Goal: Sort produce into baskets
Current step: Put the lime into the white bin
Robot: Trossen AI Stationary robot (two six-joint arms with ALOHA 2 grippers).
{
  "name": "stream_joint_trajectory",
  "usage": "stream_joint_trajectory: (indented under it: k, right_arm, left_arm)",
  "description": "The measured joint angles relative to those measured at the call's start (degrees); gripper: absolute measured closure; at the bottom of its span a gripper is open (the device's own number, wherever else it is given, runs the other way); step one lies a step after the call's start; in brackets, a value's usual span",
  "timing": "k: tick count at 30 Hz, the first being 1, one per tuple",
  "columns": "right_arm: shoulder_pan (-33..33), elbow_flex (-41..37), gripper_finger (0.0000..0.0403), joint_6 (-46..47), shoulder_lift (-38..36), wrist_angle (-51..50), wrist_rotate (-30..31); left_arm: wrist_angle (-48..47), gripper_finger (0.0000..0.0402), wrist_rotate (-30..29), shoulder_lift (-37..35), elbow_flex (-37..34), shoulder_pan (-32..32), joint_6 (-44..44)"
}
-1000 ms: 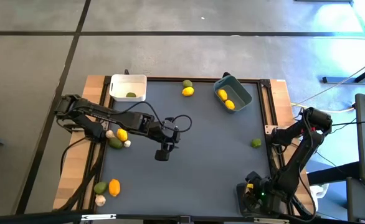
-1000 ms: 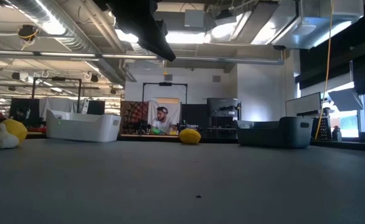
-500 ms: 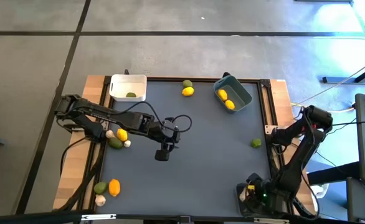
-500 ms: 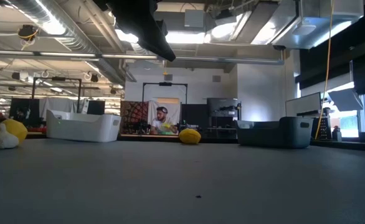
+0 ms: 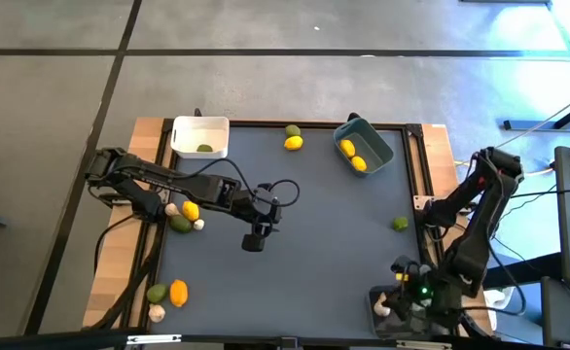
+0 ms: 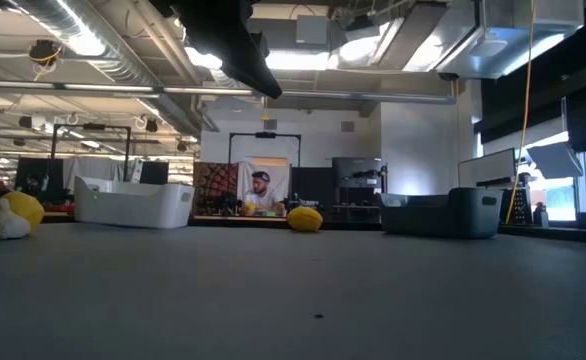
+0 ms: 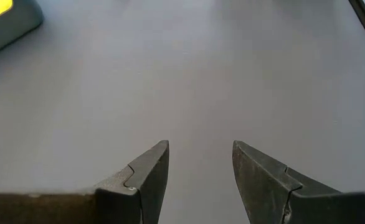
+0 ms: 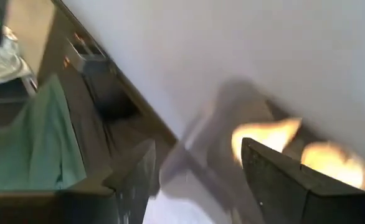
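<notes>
My left gripper hangs open over the bare mat at mid-table, its fingers apart in the left wrist view. My right gripper is open at the near right corner. Its wrist view is blurred and shows a see-through shape and orange glows below the fingers. The white basket holds a green fruit. The blue-grey basket holds two lemons. Loose produce lies at the left edge, the near left and the far edge. One green fruit lies at the right.
A whitish piece shows beside my right gripper. The low view shows the white basket, a lemon, the blue-grey basket, and a lemon with garlic at left. A person sits far behind. A wooden rim frames the mat.
My right arm has moved: its elbow has swung toward the table's far right, and its gripper end has risen at the near right corner. My left arm and the produce have kept still.
</notes>
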Motion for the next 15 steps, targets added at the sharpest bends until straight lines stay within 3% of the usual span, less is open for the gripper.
stream_joint_trajectory:
  k: [8, 15]
  right_arm:
    - [-0.6, 0.0, 0.0166, -4.0, -3.1, -11.0, 12.0]
    - [-5.0, 0.0, 0.0166, -5.1, -2.8, -21.3, 13.3]
  left_arm:
    - [0.0, 0.0229, 0.0, 0.0, 0.0, 0.0, 0.0]
    - [0.0, 0.0229, 0.0, 0.0, 0.0, 0.0, -0.2]
